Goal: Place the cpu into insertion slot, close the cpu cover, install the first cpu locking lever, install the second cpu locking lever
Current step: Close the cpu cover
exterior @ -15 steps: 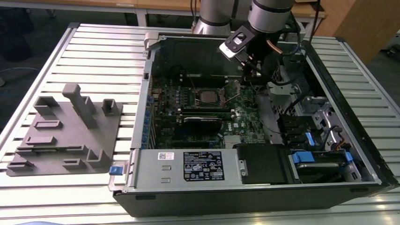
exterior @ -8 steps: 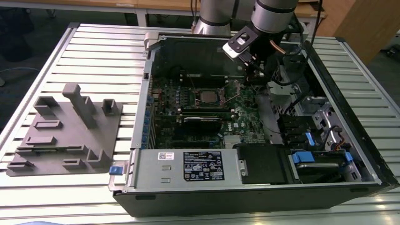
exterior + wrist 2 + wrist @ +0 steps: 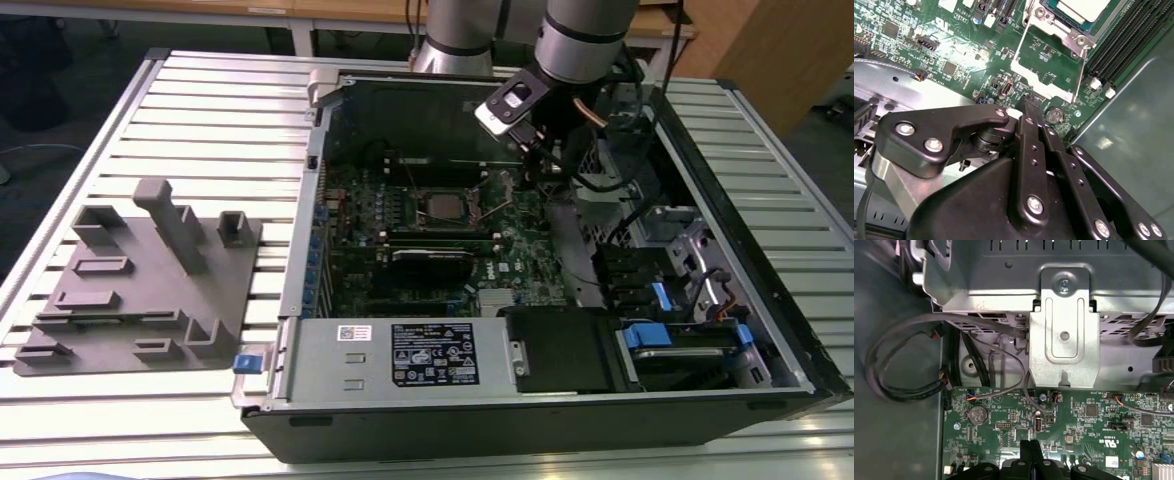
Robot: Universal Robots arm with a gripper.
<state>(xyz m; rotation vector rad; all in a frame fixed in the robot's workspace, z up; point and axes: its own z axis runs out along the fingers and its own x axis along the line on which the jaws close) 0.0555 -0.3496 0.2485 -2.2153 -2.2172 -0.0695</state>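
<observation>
Two black fingers [image 3: 1026, 135] of the gripper [image 3: 1029, 102] lie pressed together down to their tips with nothing between them, so the tool is closed and empty. In both wrist views the tips hang low over the green motherboard [image 3: 1004, 437]; whether they touch it I cannot tell. Just beside the tips sits a round coin battery [image 3: 1055, 114].

Directly beyond the tips lies the cpu cover [image 3: 1043, 80], a thin silver frame swung open and away from its socket, the board showing through its window. A thin wire rod runs along one side of it, which I take for a locking lever [image 3: 1082, 70], not yet latched. Past the cover, the cpu [image 3: 1089, 7] already rests in the insertion slot [image 3: 1056, 26], pale metal top upward. Long black memory slots [image 3: 1124, 45] run alongside.

In the exterior view the arm reaches down into the open computer case [image 3: 300, 300], which lies on a slatted table [image 3: 200, 120], with a grey fixture block [image 3: 134, 280] well apart toward the exterior view's left.

The cover looks light and stiff, turning on a hinge, so it probably answers best to a gentle push at its free edge rather than a pinch. The lever is likely springy and slippery, best caught near its bent end. The chip beneath is likely fragile and should bear no direct force.
</observation>
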